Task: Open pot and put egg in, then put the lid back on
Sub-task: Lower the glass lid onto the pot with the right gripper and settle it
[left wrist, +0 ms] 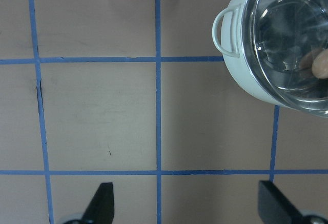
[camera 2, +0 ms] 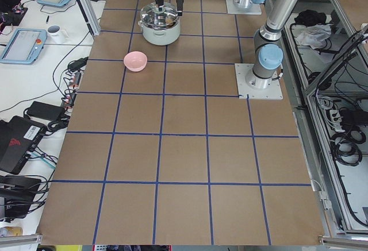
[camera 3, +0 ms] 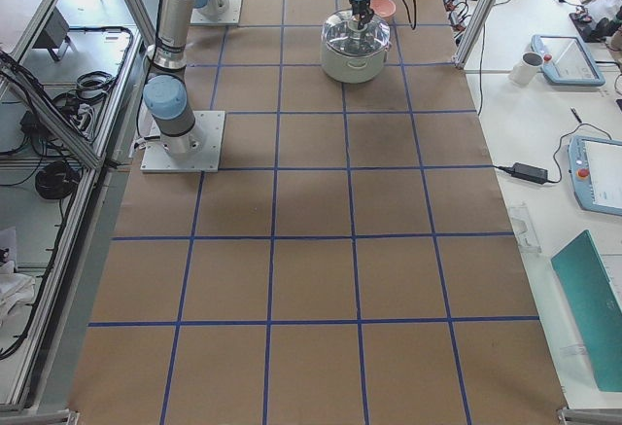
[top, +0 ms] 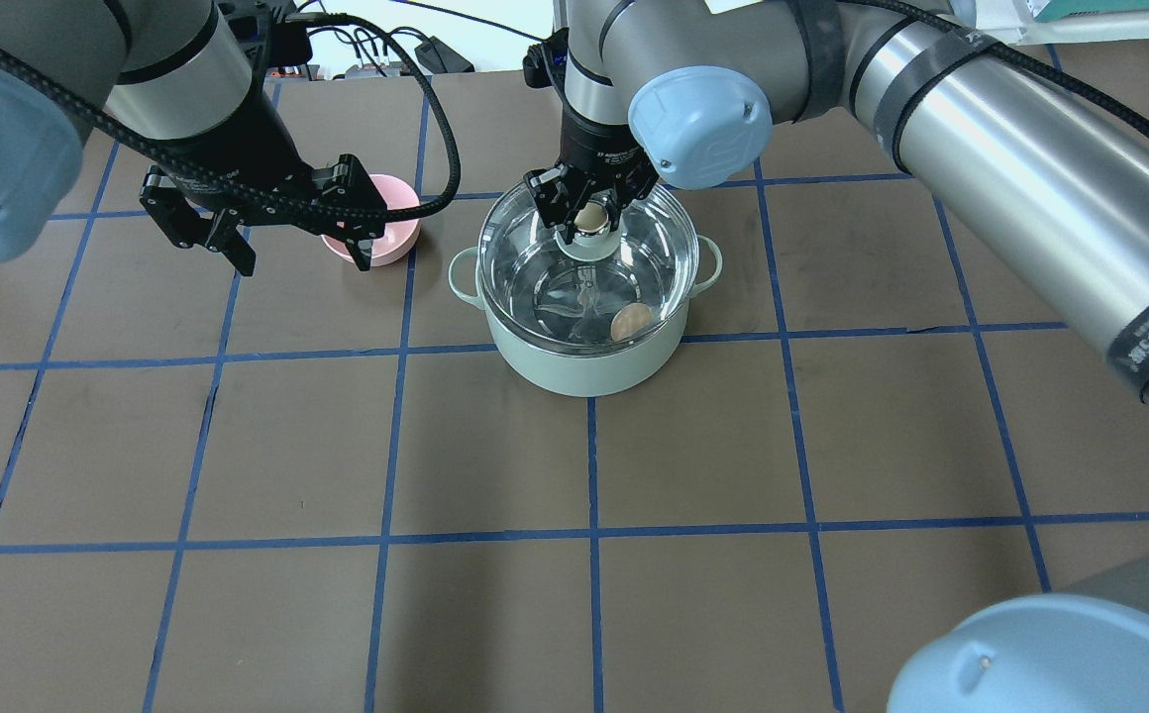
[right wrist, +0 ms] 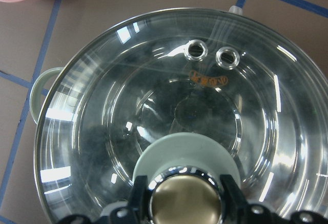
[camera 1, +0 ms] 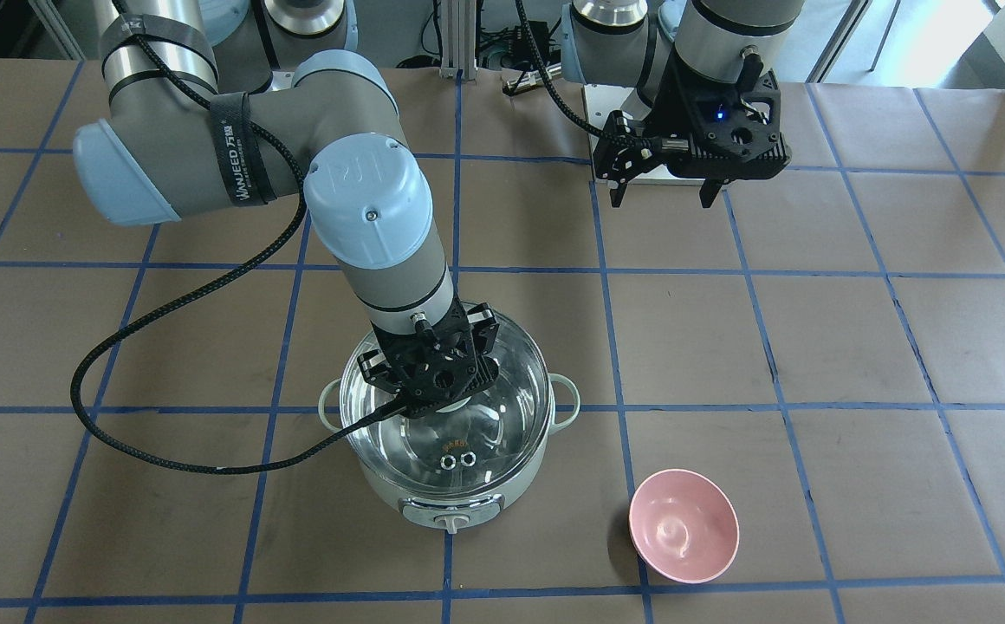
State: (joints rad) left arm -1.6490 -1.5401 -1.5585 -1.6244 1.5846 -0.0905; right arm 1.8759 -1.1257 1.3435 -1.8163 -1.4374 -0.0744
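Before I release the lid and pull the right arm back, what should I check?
1. Egg inside the pot: ok, seen through the glass.
2. Lid resting on the pot: ok, looks level.
3. Right gripper on the knob: ok, shut on it.
4. Left gripper clear of the pot: ok, open, over the table.
5. Pink bowl apart from the pot: ok.

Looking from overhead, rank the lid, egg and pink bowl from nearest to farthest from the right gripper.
1. lid: its knob sits between the jaws of the right gripper.
2. egg: inside the pot, beneath the glass.
3. pink bowl: beside the pot, view's left.
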